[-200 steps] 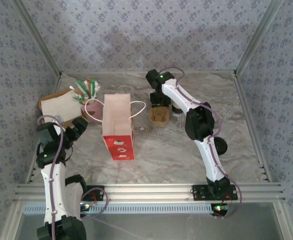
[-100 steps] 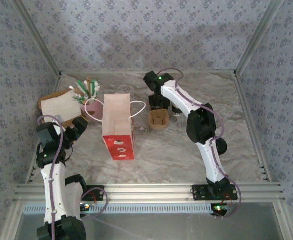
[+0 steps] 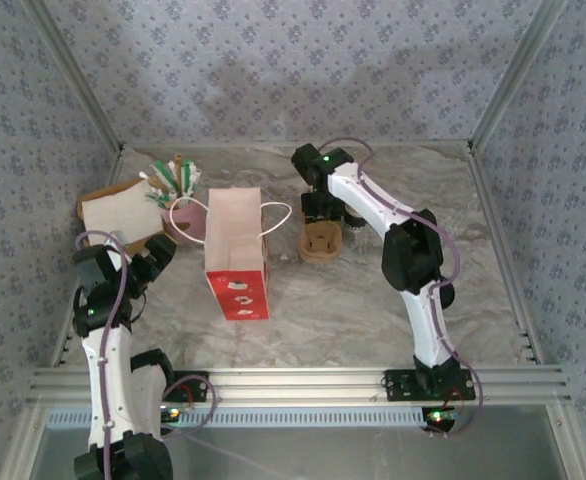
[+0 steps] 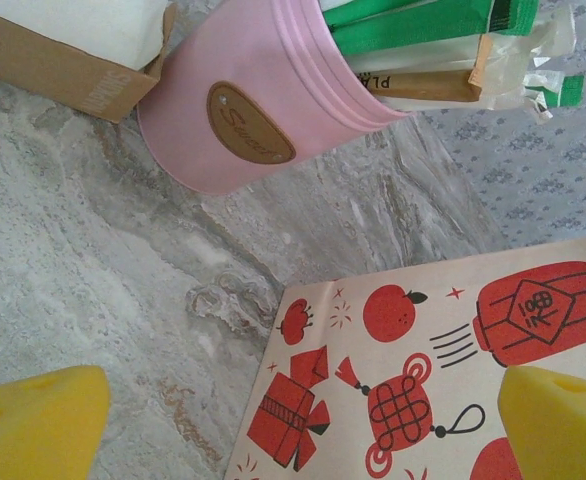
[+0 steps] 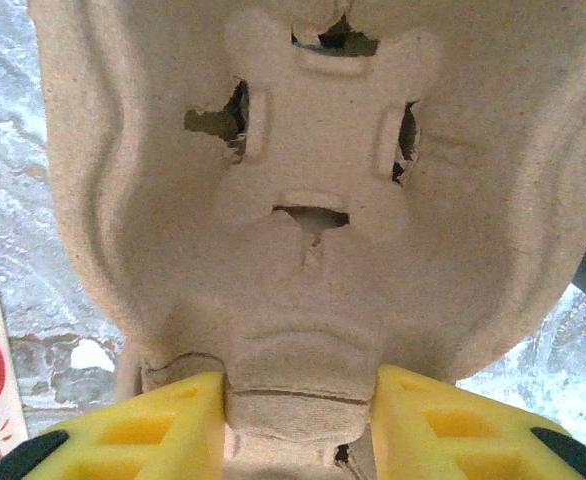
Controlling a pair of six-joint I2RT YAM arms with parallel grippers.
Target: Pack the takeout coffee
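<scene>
Two arms are in view, but only one has something in hand. The right gripper (image 5: 298, 425) is clenched on the middle bridge of the brown cardboard carrier (image 3: 321, 242). In the right wrist view its yellow fingers (image 5: 163, 425) press this bridge from both sides, and an empty cup well lies above them. From the top camera the carrier sits at about 3 o'clock of the red paper bag (image 3: 238, 260), near it but apart. The left gripper (image 4: 298, 420) hangs released, jaws wide, at 9 o'clock of the bag, facing a pink tin (image 4: 233, 120) of sachets. The takeout coffee is hard to read: the black cup (image 3: 347, 216) seems to be the dark shape just at 3 o'clock of the carrier, half under the right arm, but I cannot be sure. I judge the step in hand is positioning the carrier; the packing itself is not yet begun. The next move calls for keeping hold of the carrier and lifting it away to the right with a soft grip, since a paper wall will likely crush easily.
</scene>
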